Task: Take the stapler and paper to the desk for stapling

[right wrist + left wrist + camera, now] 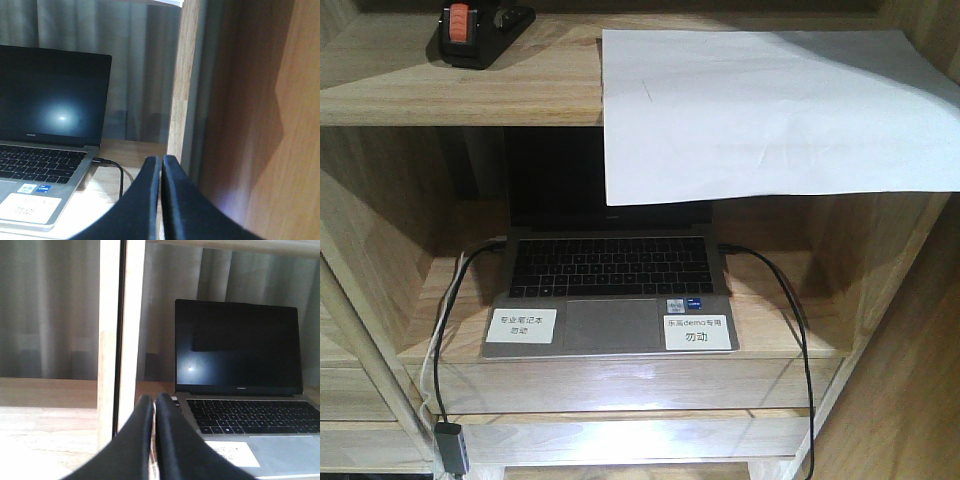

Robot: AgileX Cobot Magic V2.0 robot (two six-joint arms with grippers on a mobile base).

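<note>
Stapler [480,30] sits on top shelf [420,90], left of the paper [770,110] draping over its edge. Left claw [154,399] and right claw [161,160] both clenched, empty, down by the laptop [610,270]. Reach not started; next I'd lift and open left.

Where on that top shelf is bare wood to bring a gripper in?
On the top shelf, bare wood lies between the stapler and the left edge of the paper, and along the front before the stapler. The paper covers the right half and overhangs the edge. Below, cables crowd both sides of the laptop.
</note>
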